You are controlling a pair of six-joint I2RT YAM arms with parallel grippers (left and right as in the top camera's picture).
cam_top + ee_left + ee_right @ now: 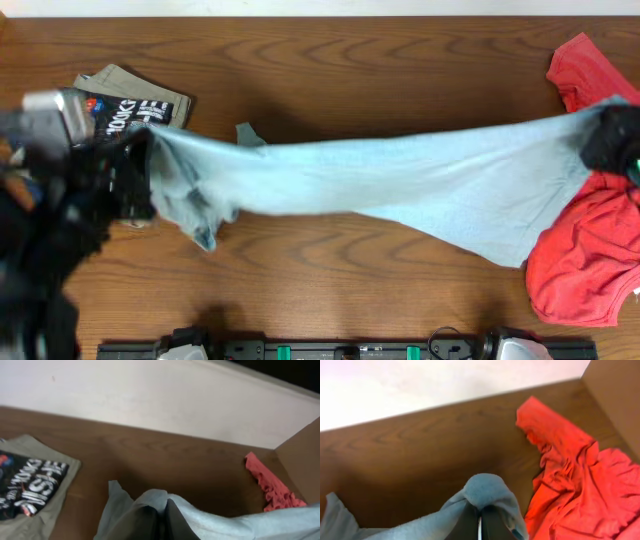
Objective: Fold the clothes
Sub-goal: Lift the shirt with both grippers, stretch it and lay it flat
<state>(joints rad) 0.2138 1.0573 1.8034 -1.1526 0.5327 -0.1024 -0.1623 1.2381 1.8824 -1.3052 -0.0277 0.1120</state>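
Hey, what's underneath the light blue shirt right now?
The light blue shirt is stretched over the wooden table; its right end overlaps the red garment. How far the red cloth runs beneath is hidden.

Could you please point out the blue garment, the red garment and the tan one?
blue garment (400, 175), overhead view, stretched middle.
red garment (588, 262), overhead view, lower bunched part.
tan garment (125, 82), overhead view, plain upper area.

A stretched shirt (400, 180) spans the table (350, 60), folded shirt (150, 100) left, crumpled garment (585, 260) right.
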